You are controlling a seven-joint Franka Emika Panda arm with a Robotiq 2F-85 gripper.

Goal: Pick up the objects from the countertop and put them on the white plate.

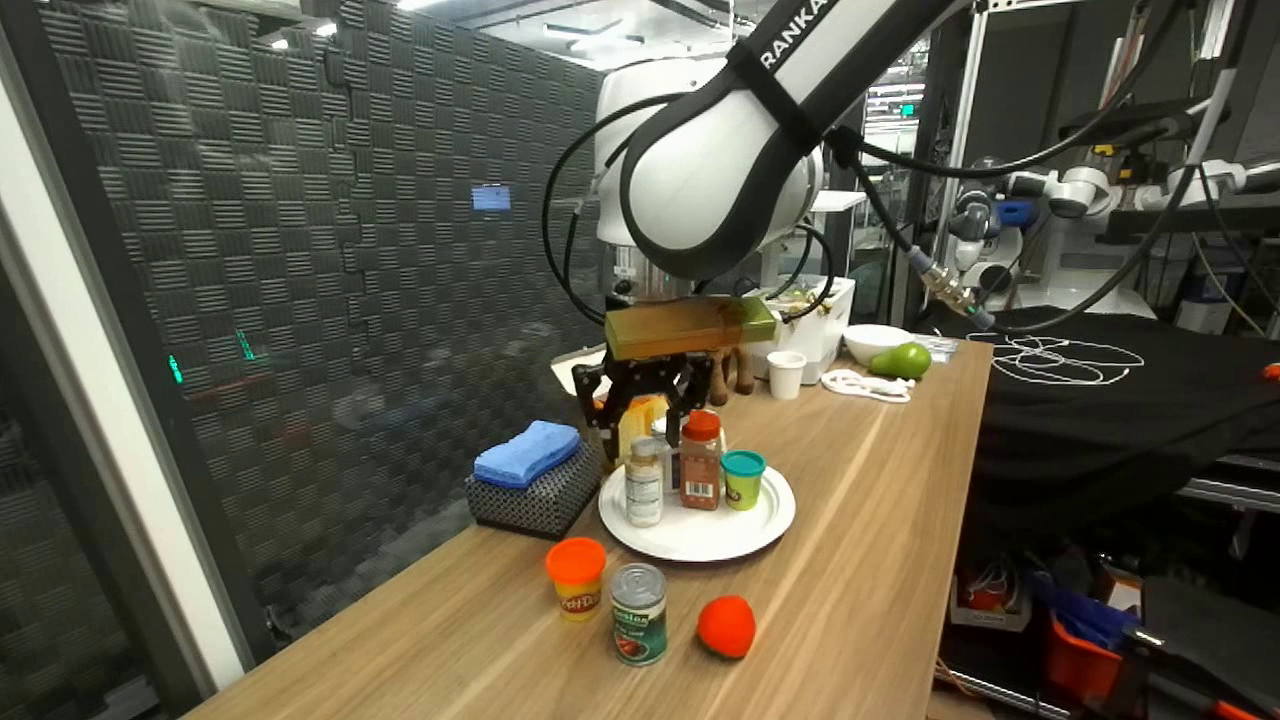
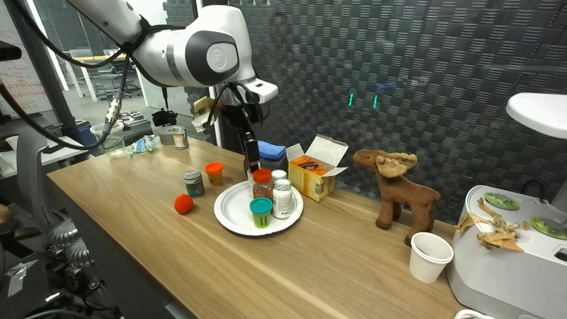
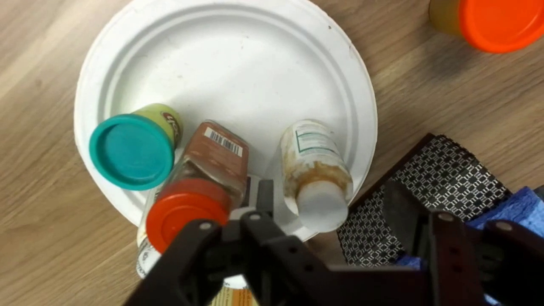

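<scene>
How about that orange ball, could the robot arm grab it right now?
Probably yes. The pincer is open, and the orange ball sits on the countertop with nothing on top of it. The pincer should likely lift clear of the nearest bottle first, and mind the can near the ball.

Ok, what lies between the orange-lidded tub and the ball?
A can stands upright between the orange-lidded tub and the ball on the countertop; it shows in both exterior views.
</scene>
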